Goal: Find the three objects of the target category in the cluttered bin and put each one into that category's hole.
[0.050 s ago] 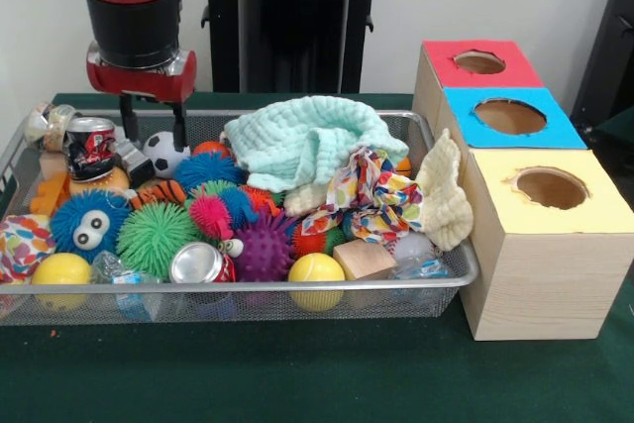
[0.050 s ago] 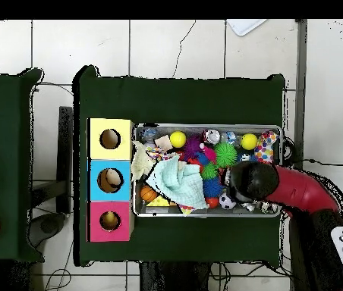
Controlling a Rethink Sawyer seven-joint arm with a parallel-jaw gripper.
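Pincer (image 1: 152, 123): held open and empty over the far corner of the bin (image 1: 238, 296), just above the soccer ball (image 1: 161, 153).
Target category: not identifiable; cans, balls and cloths are seen mixed in the bin.
Holes: something is seen inside the blue box (image 2: 110, 180) and the red box (image 2: 110, 220); the yellow box (image 2: 110, 139) appears empty.
Progress: judged partial; searching remains.

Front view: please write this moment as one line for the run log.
claw: open, empty | position: above bin, near soccer ball | holes: none being filled
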